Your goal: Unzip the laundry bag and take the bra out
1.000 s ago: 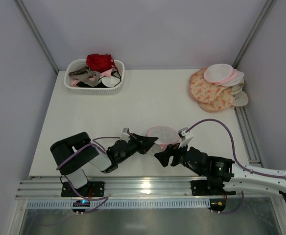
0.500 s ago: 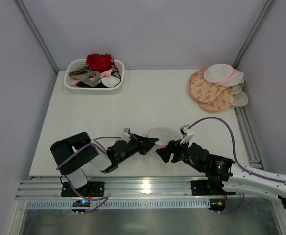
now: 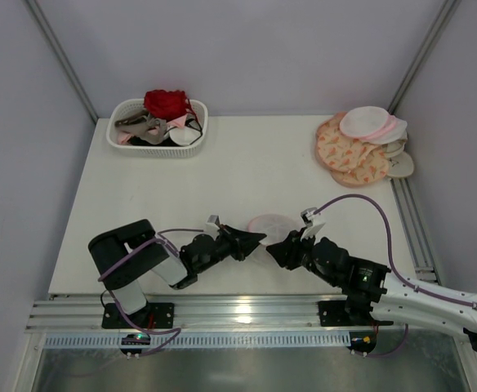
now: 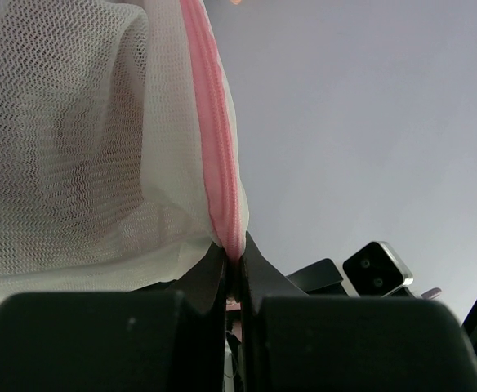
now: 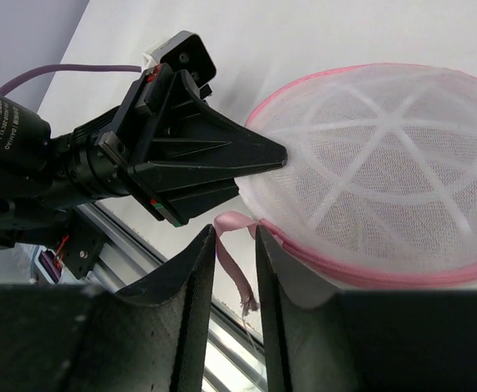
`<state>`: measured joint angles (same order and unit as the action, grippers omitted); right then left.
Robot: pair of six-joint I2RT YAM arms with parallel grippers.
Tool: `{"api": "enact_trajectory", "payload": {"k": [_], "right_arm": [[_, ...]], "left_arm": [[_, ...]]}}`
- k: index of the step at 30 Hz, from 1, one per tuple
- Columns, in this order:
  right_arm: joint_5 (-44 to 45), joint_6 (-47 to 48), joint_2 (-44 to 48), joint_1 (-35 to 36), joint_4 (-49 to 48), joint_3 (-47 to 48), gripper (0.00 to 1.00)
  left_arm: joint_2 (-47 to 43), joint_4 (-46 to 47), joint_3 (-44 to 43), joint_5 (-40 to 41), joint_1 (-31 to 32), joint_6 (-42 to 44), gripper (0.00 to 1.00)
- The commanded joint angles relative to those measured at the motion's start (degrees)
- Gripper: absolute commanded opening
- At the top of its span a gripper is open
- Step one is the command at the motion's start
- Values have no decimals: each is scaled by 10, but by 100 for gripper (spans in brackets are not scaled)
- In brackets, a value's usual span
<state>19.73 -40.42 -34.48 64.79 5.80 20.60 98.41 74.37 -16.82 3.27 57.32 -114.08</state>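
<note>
The laundry bag [image 3: 273,223], a small dome of white mesh [image 5: 385,180] with a pink zipper rim [image 4: 214,163], lies on the table between my two grippers. My left gripper [image 3: 259,238] is shut on the rim at the bag's left edge [image 4: 233,261]. My right gripper [image 3: 274,250] sits at the bag's near edge. Its jaws stand narrowly apart [image 5: 234,231], with the pink ribbon pull [image 5: 231,266] hanging between them. The bra is out of view; I cannot make out anything through the mesh.
A white slotted basket [image 3: 118,139] holding red and mixed cloth stands at the back left. Larger peach-patterned round pouches [image 3: 353,155] are stacked at the back right. A metal rail [image 3: 222,310] runs along the near table edge.
My right gripper has moved slightly toward the back of the table and to the right at the bag's near rim, and its jaws have narrowed around the ribbon pull. The left gripper has kept its hold.
</note>
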Motion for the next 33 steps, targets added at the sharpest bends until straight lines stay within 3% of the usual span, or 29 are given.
{"api": "enact_trajectory", "payload": {"k": [1, 9, 16, 17, 18, 20, 26, 33], "right_arm": [[23, 1, 4, -4, -7, 1, 28], [46, -10, -13, -4, 31, 15, 4], [56, -11, 2, -5, 96, 34, 4], [51, -9, 5, -5, 99, 37, 30], [34, -2, 7, -4, 96, 36, 48], [22, 3, 10, -5, 92, 33, 64], [2, -4, -2, -4, 48, 8, 65], [5, -2, -56, -5, -18, 20, 51]], "left_arm": [[-10, 140, -6, -9, 3, -49, 0], [-15, 140, -3, -8, 3, -46, 0], [-33, 141, 21, 5, -4, -30, 0], [-37, 140, 22, 4, -5, -29, 0], [-38, 140, 21, 4, -5, -27, 0], [-37, 140, 16, -1, -5, -27, 0], [-30, 140, 4, -3, -5, -32, 0], [-33, 135, -3, -7, -5, -32, 0]]}}
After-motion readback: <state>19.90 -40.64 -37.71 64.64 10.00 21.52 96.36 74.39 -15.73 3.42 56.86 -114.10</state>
